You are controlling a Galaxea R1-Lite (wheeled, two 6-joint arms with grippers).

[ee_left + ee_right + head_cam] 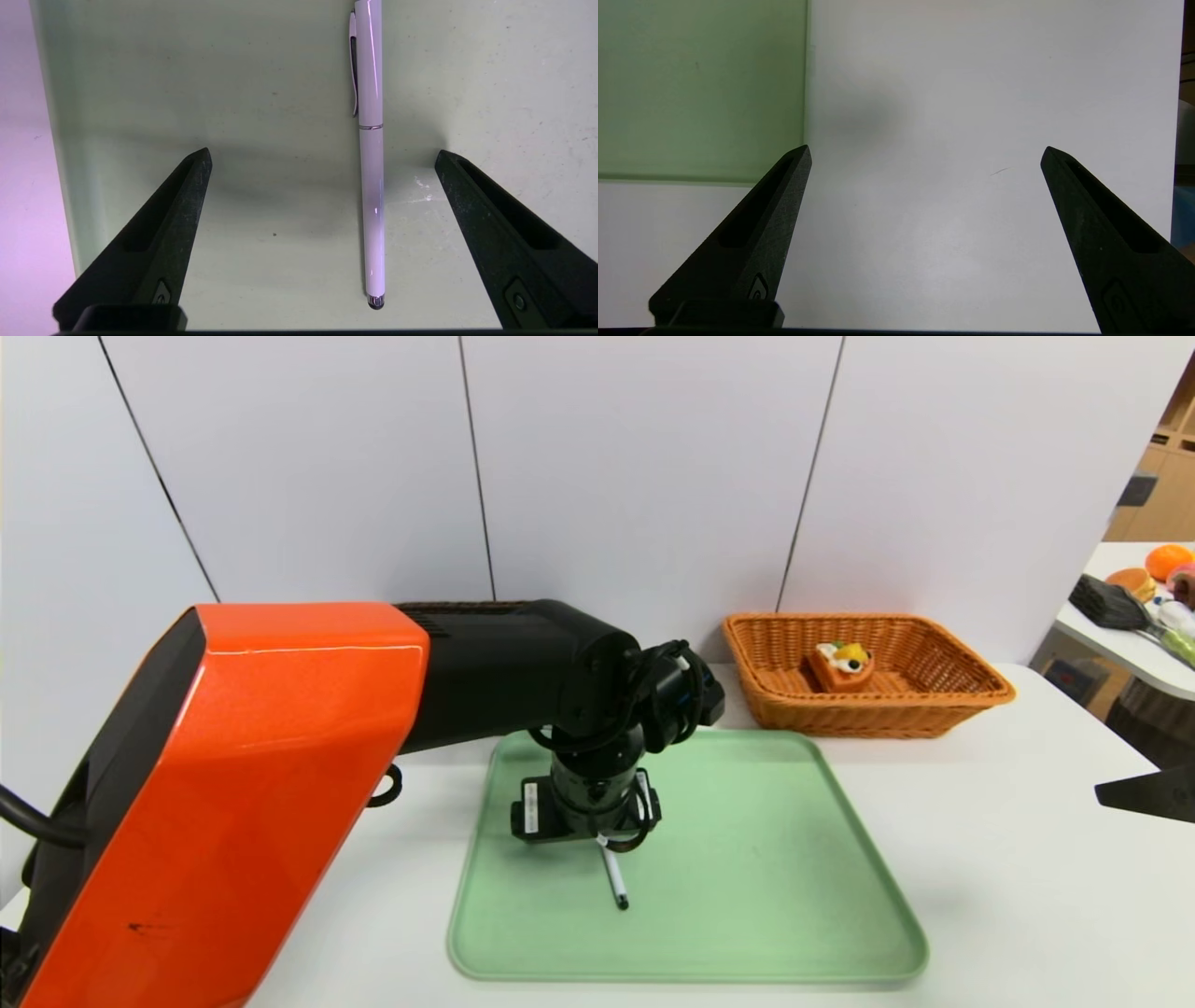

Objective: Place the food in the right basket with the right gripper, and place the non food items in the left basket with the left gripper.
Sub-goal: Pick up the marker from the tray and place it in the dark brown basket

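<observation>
A thin white pen point(613, 877) with a black tip lies on the green tray point(766, 915). My left gripper point(583, 821) hangs straight over the pen's upper end, pointing down. In the left wrist view the left gripper point(322, 156) is open; the pen point(371, 186) lies lengthwise between its fingers, nearer one finger and touching neither. The food point(842, 665), a waffle wedge with cream and fruit, sits inside the right basket point(934, 705). My right gripper point(924, 151) is open and empty over the bare white table beside the tray's corner. My left arm hides the left basket.
The orange-shelled left arm point(233, 784) fills the left foreground. A dark piece of my right arm point(1148, 793) shows at the right edge. A side table point(1111, 639) at far right carries an orange, a bun and other items. White wall panels stand behind the baskets.
</observation>
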